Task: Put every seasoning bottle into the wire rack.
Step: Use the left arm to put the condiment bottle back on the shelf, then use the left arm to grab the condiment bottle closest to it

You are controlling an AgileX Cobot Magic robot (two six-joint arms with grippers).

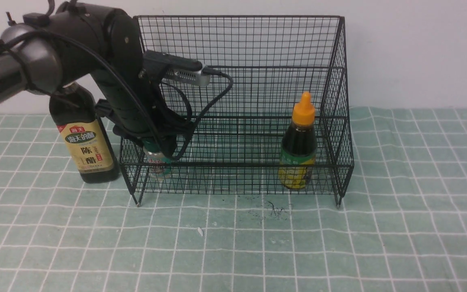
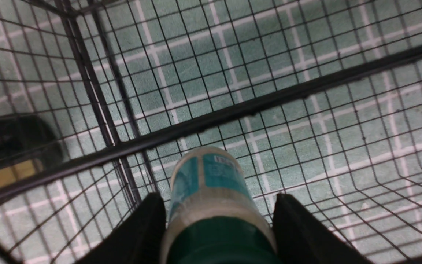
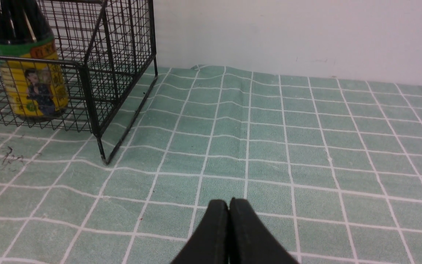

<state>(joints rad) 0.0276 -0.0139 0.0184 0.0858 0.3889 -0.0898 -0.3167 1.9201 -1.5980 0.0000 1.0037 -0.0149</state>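
The black wire rack [image 1: 237,40] stands at the back of the table. My left gripper [image 1: 158,153] reaches into its lower tier at the left end and is shut on the small green-capped shaker [image 1: 157,163], held upright just above the mesh floor. In the left wrist view the shaker [image 2: 211,183] sits between my fingers [image 2: 148,227]. The orange-nozzle bottle [image 1: 299,146] stands in the lower tier at the right end. The tall dark bottle [image 1: 85,142] stands outside, left of the rack, its cap hidden by my arm. My right gripper [image 3: 229,205] is shut and empty over the cloth.
A green checked cloth [image 1: 233,251] covers the table. The left arm and its cable [image 1: 213,93] lean over the rack's left front corner. A white wall is behind. The rack's right foot [image 3: 103,159] stands to the far left of my right gripper.
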